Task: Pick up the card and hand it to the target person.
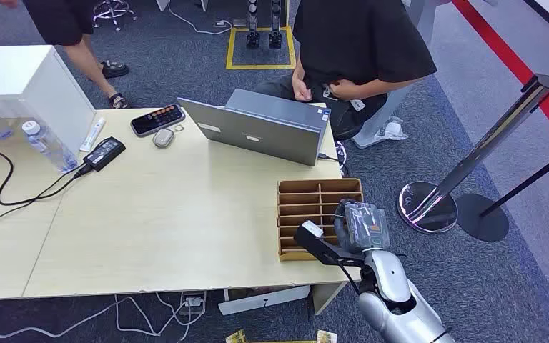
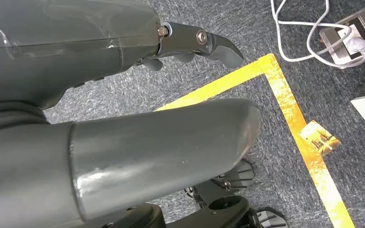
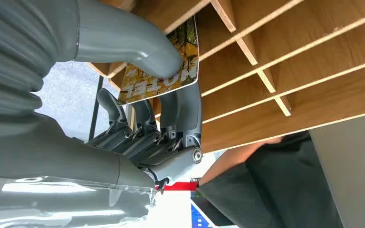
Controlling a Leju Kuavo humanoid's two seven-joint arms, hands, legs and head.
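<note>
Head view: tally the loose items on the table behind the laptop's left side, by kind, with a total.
Water bottle: 1
Power adapter: 1
Phone: 1
Earbud case with a ring: 1
White tube: 1
Total: 5

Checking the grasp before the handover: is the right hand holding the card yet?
Yes, the right hand pinches the yellow-and-green printed card between its thick grey thumb and dark fingers, beside the wooden slotted card organiser.

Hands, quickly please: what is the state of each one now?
Left hand: holds nothing visible; open or closed cannot be told.
Right hand: pinches the card at the wooden organizer.
</note>
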